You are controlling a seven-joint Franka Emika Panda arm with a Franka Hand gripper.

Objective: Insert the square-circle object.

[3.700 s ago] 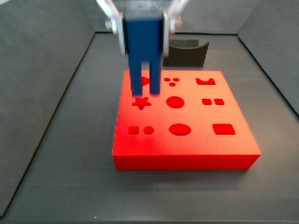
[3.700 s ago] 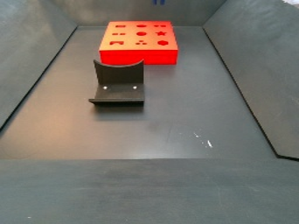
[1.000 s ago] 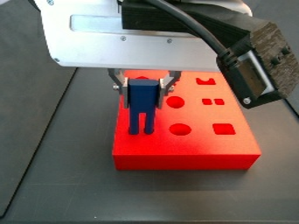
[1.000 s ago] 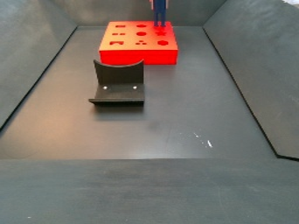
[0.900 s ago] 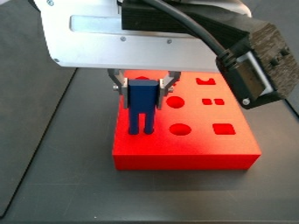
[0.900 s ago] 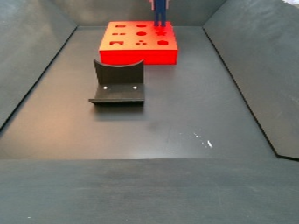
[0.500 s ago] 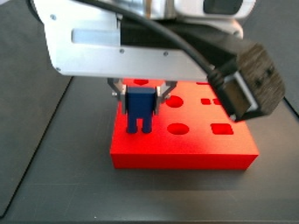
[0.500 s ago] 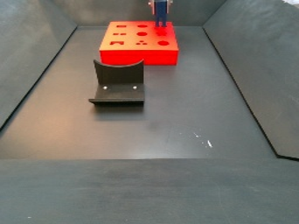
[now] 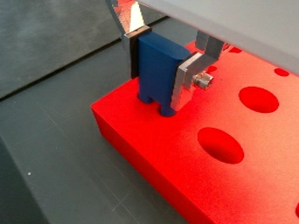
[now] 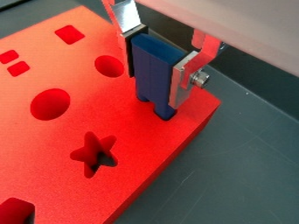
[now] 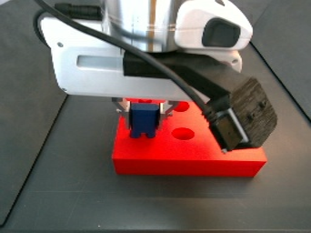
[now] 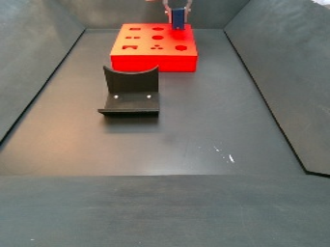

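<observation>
Over the red board (image 10: pixel 70 122) corner, gripper (image 10: pixel 162 66) clamped on the square-circle object (image 10: pixel 155 74), prongs in holes, no writing legible.

The blue piece (image 9: pixel 156 74) stands upright between the fingers of my gripper (image 9: pixel 162 59), prongs down in the red board (image 9: pixel 233 179) near its corner.

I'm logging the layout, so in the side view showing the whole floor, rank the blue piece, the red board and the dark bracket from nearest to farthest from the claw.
1. Blue piece, clamped in the claw.
2. Red board, directly under it at the far end.
3. Dark bracket, on the floor nearer the camera.
</observation>
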